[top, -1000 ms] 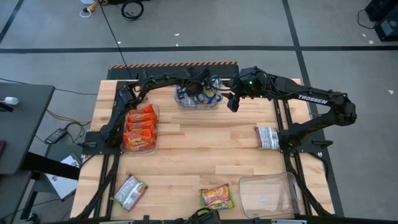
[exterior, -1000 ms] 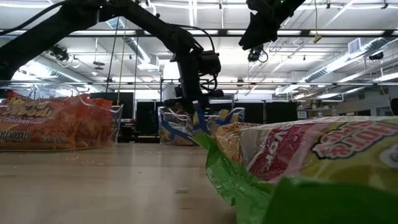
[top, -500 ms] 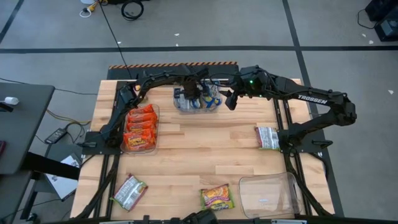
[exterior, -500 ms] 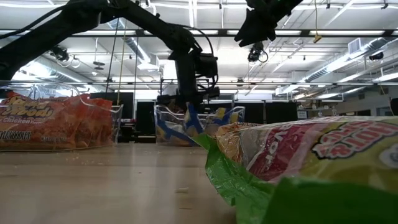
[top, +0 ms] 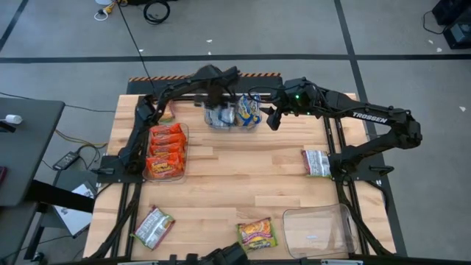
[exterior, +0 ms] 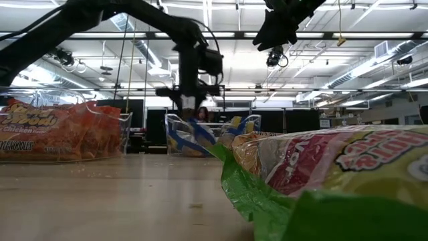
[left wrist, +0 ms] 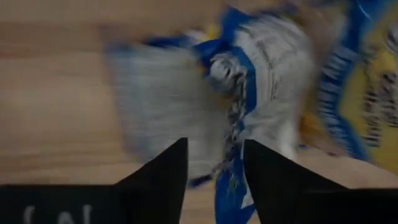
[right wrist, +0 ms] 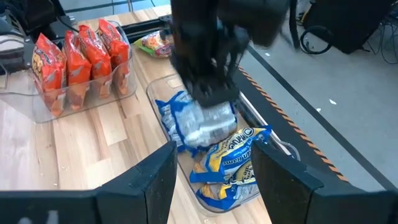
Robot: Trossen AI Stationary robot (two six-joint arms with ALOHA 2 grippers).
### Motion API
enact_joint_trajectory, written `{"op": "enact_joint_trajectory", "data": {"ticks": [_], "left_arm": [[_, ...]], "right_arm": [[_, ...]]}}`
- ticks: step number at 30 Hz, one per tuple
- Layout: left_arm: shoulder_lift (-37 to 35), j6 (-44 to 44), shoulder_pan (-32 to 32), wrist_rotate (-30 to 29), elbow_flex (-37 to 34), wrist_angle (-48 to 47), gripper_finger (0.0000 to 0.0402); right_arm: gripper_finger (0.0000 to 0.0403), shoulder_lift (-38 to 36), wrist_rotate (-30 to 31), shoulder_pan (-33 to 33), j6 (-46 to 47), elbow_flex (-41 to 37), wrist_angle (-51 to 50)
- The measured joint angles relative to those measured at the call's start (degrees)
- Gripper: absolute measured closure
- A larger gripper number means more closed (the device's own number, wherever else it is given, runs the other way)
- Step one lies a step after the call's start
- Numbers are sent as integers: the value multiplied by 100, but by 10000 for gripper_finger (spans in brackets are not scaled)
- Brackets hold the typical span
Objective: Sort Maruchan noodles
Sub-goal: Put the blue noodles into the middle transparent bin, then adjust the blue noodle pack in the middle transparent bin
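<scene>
One legible word — "TROSSEN" on the right arm (top: 368,115).

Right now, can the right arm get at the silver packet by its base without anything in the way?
Probably yes. The silver-white packet lies alone on bare wood on the right side, nothing stacked on or against it. The right gripper hangs open near the blue-packet tray; the left gripper is farther away above that tray.

Dark jointed arms, white TROSSEN lettering, green light.
</scene>
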Motion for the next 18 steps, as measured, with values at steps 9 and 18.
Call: {"op": "enact_joint_trajectory", "data": {"ticks": [9,18], "left_arm": [[-153,-277,-59,-764,-173,-495,244],[-70,-426,-20,-1017,-474,47,253]], "right_arm": [[192,0,199,-9,-10,1,55],[192,0,208,-20,-2,0,24]]}}
